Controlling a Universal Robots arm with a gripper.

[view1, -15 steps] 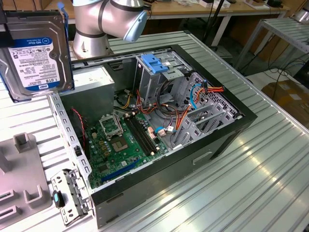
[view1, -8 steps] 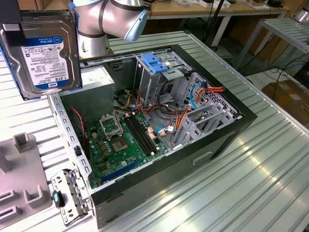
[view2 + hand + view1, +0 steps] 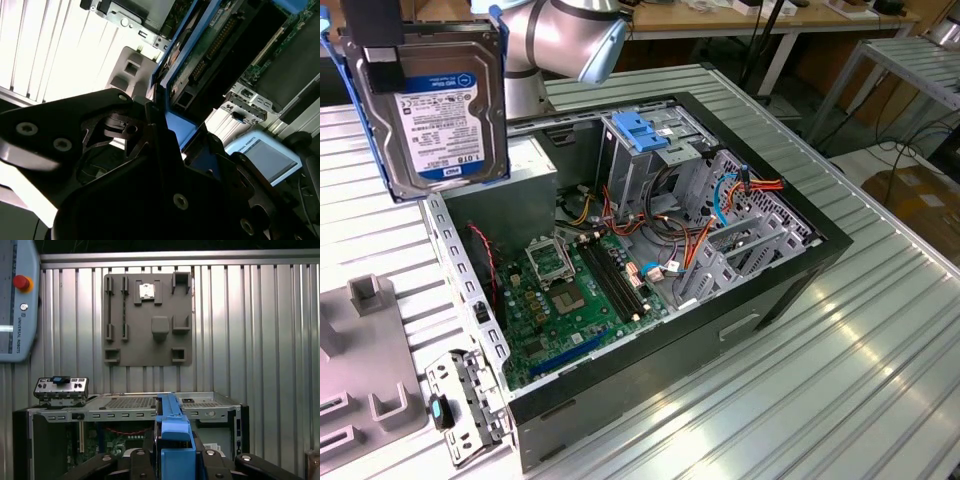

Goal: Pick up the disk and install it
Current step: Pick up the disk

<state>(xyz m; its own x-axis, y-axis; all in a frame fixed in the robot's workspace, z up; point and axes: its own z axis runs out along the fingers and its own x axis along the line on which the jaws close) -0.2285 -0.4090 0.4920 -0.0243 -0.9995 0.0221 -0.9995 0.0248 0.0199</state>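
Note:
The disk, a silver hard drive with a white-and-blue label and a blue carrier frame, hangs upright in the air at the exterior view's upper left, above the open computer case. My gripper is shut on its top edge. In the first wrist view the blue frame of the disk stands edge-on between my gripper's black fingers. The second wrist view shows the disk's circuit-board side reaching out from my gripper.
Inside the case lie a green motherboard, a grey drive cage with a blue top and coloured cables. A grey fixture plate and a metal panel bracket sit on the ribbed table. A teach pendant lies nearby.

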